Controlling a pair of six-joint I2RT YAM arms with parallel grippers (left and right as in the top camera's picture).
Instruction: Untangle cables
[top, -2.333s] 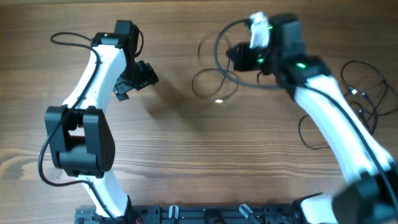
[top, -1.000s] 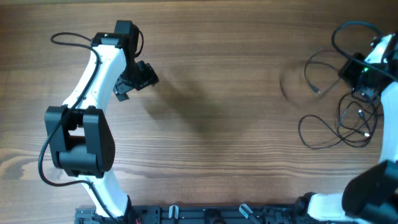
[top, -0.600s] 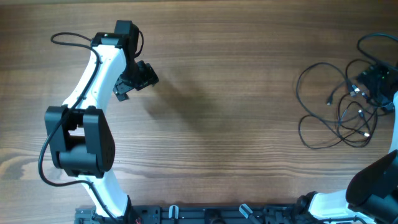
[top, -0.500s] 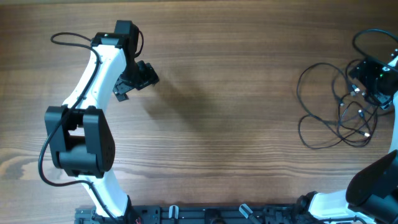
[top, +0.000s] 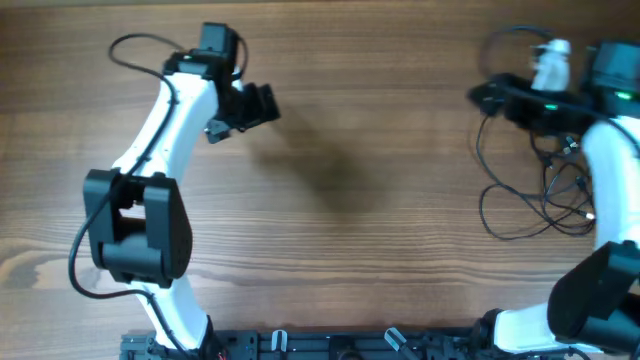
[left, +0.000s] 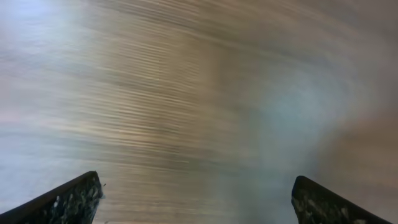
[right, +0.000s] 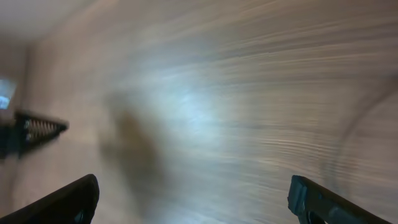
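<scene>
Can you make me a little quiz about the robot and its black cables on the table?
1. True or false: the cables lie beside the right arm, far from the left arm.
2. What do the left fingers hold? A) a cable B) nothing C) a spoon
3. Fill in: the table looks made of ____.
Key: 1 true; 2 B; 3 wood.

You have open worktop across the middle; the looped cables near its right edge, under the right arm, obstruct.
</scene>
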